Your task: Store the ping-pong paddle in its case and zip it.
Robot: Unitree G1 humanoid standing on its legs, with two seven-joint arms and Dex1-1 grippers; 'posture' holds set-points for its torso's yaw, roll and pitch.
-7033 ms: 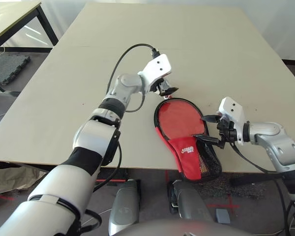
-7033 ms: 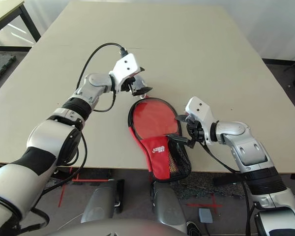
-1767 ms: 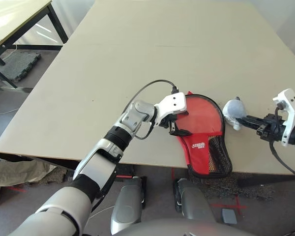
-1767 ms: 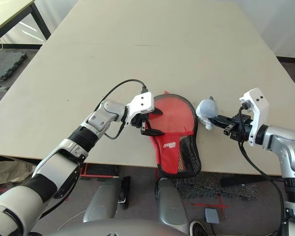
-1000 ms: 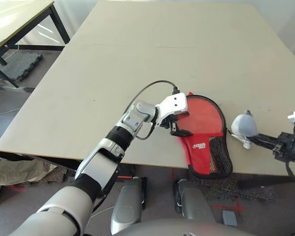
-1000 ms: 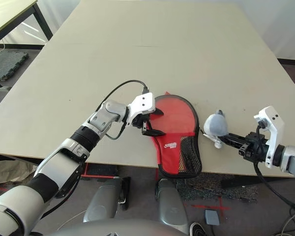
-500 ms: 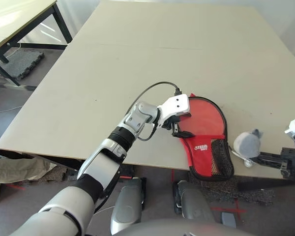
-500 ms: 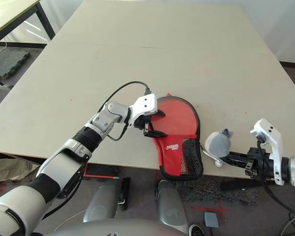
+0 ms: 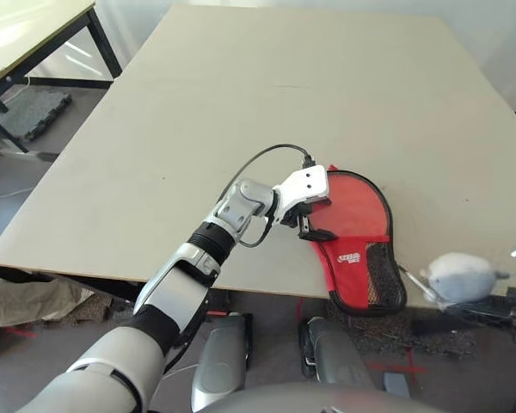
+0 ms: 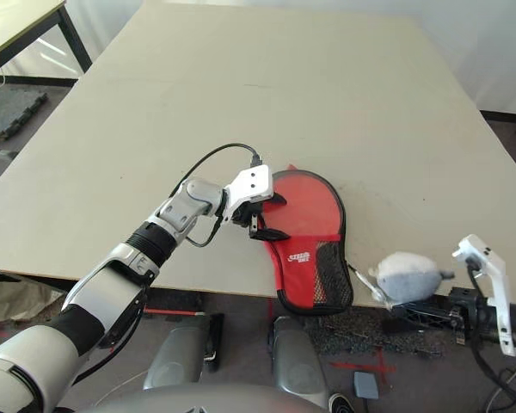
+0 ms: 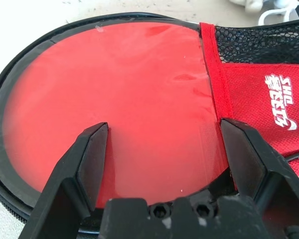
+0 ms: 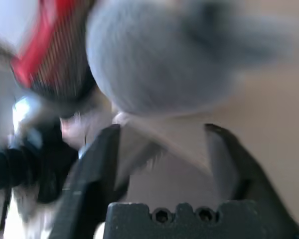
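The red case (image 9: pixel 354 255) lies at the table's near edge, its mesh-pocket end hanging over it. In the case's round end, ringed by black trim, lies the ping-pong paddle (image 11: pixel 119 84), glossy red face up; the logo pocket hides its handle. My left gripper (image 9: pixel 314 219) is open, its fingers (image 11: pixel 89 154) resting on that round end by its left rim. The pale blue-grey plush zipper charm (image 10: pixel 408 275) sits at the table edge right of the case. My right gripper (image 10: pixel 402 308) is at the edge just under the charm, partly open, with the charm (image 12: pixel 159 55) beyond its fingertips.
The pale table (image 9: pixel 241 103) stretches far and wide beyond the case. A second table (image 9: pixel 26 26) stands at the far left. Below the near edge is dark floor with red tape marks (image 10: pixel 365 366).
My right gripper has drawn the plush charm right and toward me, reached the table edge and begun to open. The left arm has stayed on the case.
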